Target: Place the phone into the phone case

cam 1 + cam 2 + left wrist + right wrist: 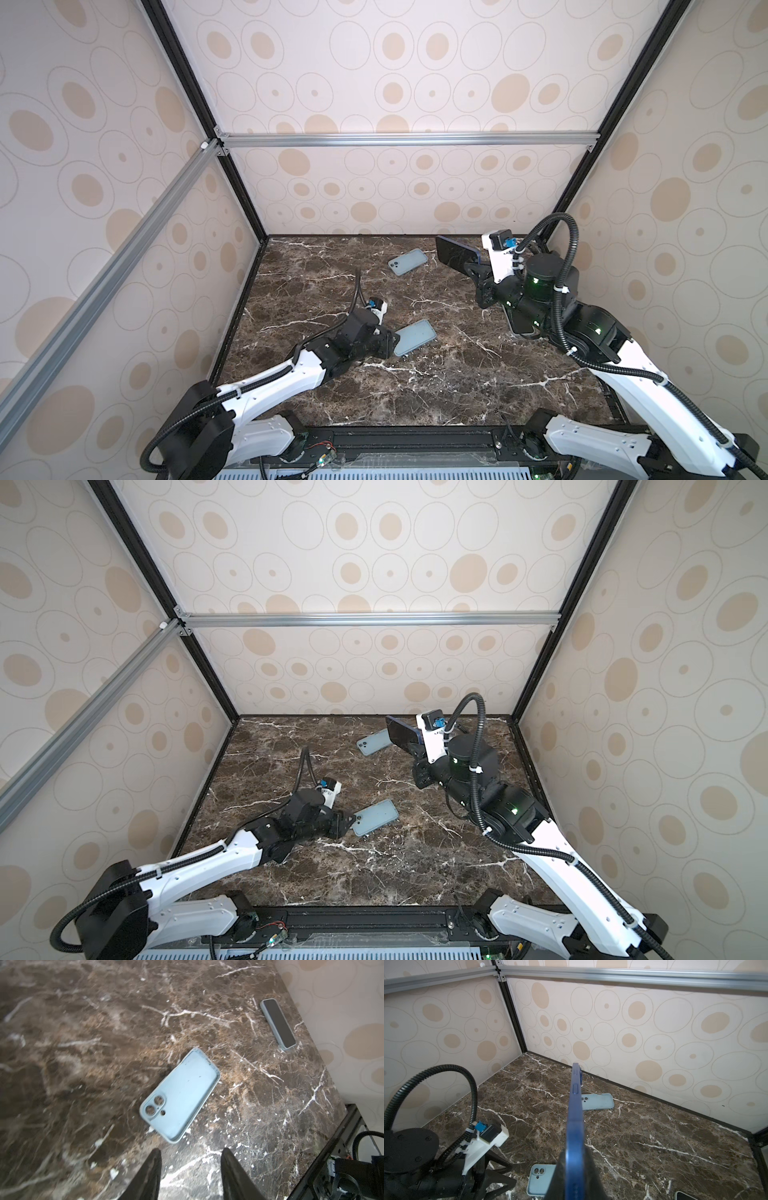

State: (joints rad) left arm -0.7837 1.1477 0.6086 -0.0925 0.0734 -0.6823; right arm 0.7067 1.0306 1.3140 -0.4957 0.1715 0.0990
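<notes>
The step in hand appears to be carrying the phone (455, 252) over to the phone case (415, 337) and seating it. The right jaws are clenched on one end of the dark blue phone, holding it on edge well above the table (415, 399), a little right of its middle; the right wrist view shows its thin side with the buttons. The phone case lies flat left of the table's middle, open side up. Its camera cut-outs are at the end nearer the left jaws, which stand released and empty just short of that end, apart from it in the left wrist view. To do this well, I judge the right arm should first turn the phone flat, screen up, and line its camera end up with the cut-outs. One corner or long edge should go in first and the rest be pressed down after, since a soft case lip tends to resist a straight drop. The left jaws would best pin the case's rim so that it cannot skate on the smooth marble-patterned top. Two lookalikes are to be avoided: a light blue cased phone (408, 262) lying back up toward the far wall, and another cased phone (278, 1024) lying screen up near the right edge. No brand, label or writing can be read on anything.
</notes>
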